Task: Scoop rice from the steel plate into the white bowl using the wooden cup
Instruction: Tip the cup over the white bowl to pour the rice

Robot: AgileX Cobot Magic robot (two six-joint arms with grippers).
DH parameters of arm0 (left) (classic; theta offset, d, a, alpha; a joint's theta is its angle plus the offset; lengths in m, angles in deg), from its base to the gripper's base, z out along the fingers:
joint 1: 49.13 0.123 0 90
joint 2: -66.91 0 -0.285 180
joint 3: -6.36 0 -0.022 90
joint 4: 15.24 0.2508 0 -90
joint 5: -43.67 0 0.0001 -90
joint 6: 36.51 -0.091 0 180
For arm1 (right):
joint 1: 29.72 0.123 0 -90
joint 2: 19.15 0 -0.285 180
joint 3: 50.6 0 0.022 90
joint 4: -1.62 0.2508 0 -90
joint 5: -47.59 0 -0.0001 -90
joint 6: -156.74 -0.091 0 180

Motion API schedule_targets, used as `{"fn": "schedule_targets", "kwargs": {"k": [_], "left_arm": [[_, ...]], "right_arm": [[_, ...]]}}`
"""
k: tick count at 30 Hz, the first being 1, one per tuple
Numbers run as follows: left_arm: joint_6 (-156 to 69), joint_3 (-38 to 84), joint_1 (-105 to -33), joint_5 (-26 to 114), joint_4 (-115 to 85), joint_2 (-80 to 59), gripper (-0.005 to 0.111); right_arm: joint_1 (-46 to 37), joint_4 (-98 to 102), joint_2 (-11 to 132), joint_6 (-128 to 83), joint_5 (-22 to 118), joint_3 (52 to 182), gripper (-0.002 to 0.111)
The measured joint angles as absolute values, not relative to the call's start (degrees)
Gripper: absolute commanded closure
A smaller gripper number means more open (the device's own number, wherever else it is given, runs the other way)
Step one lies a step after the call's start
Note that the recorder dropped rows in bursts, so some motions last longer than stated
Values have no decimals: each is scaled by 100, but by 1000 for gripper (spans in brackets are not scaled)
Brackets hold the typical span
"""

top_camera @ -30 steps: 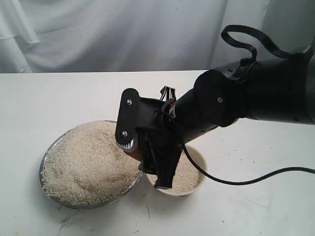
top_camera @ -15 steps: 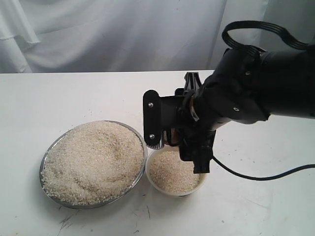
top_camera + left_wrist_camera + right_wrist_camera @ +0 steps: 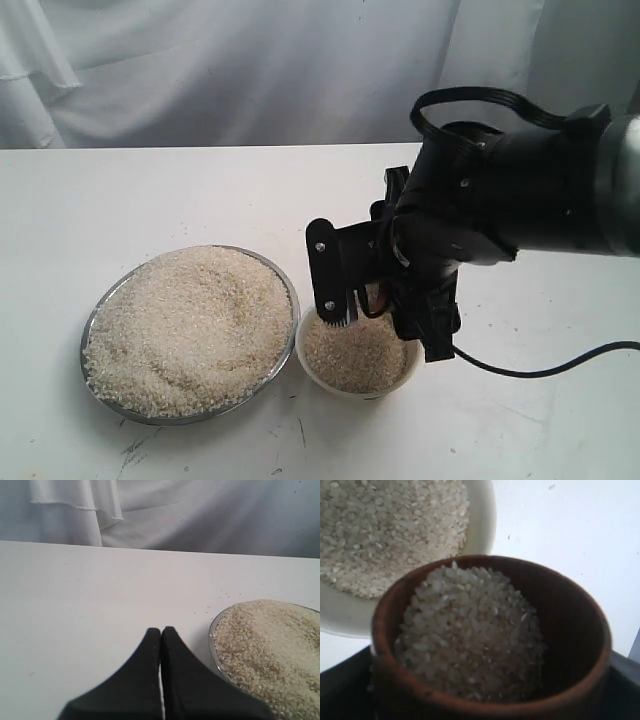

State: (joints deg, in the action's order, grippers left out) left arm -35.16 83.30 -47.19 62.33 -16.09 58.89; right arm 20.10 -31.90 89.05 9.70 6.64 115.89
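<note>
**Right gripper (image 3: 385,325) clamped on the filled wooden cup (image 3: 580,635), above the white bowl (image 3: 403,372).**

The wooden cup is reddish-brown and round, with a thick smooth rim and a darker inner wall. It is loaded with rice (image 3: 470,635), small off-white oval grains mounded on the side of the cup nearest the bowl. The jaws stand on either side of the cup. The white bowl is directly below the cup and holds a level layer of the same grains under its cream rim. The steel plate (image 3: 92,322) sits on the table (image 3: 150,190), just beside the bowl, and carries a broad loose heap of rice up to its thin rim. The left gripper (image 3: 161,635) is near the plate edge, jaws pressed together with nothing between them.
</note>
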Motion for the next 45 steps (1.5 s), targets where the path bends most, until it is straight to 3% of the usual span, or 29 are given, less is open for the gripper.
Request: {"fn": "schedule_targets", "kwargs": {"k": [45], "left_arm": [[-3516,8330,-4719,6233,-1609,5889,107]], "right_arm": [[2624,-4895,9636,487,-203,11589,108]]}}
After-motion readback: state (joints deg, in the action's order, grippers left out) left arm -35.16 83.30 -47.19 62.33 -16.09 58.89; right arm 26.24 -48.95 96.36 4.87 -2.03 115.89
